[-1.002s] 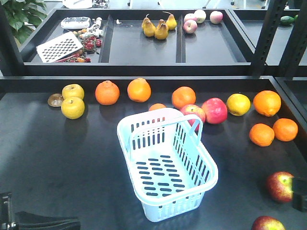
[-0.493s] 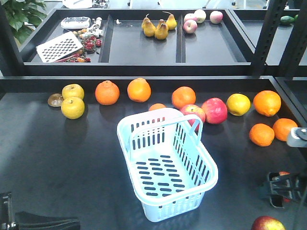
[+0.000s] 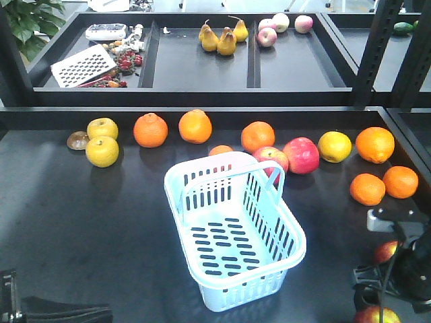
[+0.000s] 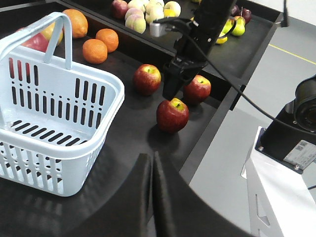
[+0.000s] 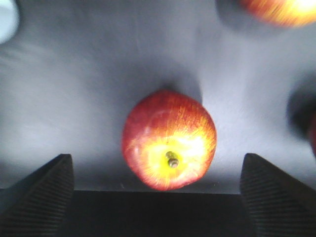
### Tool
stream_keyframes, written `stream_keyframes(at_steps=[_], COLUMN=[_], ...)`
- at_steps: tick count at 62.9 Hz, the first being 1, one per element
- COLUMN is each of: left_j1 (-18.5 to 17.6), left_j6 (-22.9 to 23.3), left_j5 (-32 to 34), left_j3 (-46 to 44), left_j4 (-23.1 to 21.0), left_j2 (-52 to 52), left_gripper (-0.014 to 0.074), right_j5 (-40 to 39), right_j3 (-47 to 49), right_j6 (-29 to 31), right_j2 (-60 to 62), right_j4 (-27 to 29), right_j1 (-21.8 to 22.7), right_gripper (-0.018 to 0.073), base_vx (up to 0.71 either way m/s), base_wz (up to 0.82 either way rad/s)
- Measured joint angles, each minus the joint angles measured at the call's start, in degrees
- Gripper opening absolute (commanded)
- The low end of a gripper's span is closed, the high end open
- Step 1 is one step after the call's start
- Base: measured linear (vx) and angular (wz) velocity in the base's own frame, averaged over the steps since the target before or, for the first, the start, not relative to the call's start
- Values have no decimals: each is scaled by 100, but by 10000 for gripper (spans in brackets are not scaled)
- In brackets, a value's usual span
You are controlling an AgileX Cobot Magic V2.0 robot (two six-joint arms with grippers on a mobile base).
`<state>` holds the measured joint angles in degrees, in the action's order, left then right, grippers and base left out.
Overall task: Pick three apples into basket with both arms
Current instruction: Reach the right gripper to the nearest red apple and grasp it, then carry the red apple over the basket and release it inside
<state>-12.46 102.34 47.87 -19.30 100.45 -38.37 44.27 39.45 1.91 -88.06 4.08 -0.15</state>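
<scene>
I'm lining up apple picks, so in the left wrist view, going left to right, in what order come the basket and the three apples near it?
Pale blue slotted plastic basket → dull red apple beside it → yellow-patched red apple nearest the camera → red apple farthest from the basket.

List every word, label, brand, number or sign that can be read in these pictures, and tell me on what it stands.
No text can be read in any view.
White sticker on the black round robot joint, left wrist view: dark print, too small to read.
Pale grey flat device in the upper left tray, front view: any marks are too small to read.
</scene>
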Motion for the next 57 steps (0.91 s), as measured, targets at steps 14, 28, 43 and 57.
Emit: stream_keyframes(at_steps=[14,28,43,57], left_j1=[0,0,0,0], left_j6=[0,0,0,0], left_j5=[-18,-18,-18,-18], left_j3=[0,0,0,0], left_j4=[0,0,0,0], left_j2=[0,0,0,0], left_gripper=[-8,-8,-8,-8], right_j5=[-207,-402,-583,-585], right_j3=[11,38,38,38], right_j6=[-9,-14,100,165], right_j2=[-693,-1202,-1491,-1504], right_j4=[-83,-104,-104,-99], right_j1=[0,0,0,0], right_gripper=[632,619,555,282], base_vx=[0,0,0,0], base_wz=[0,0,0,0])
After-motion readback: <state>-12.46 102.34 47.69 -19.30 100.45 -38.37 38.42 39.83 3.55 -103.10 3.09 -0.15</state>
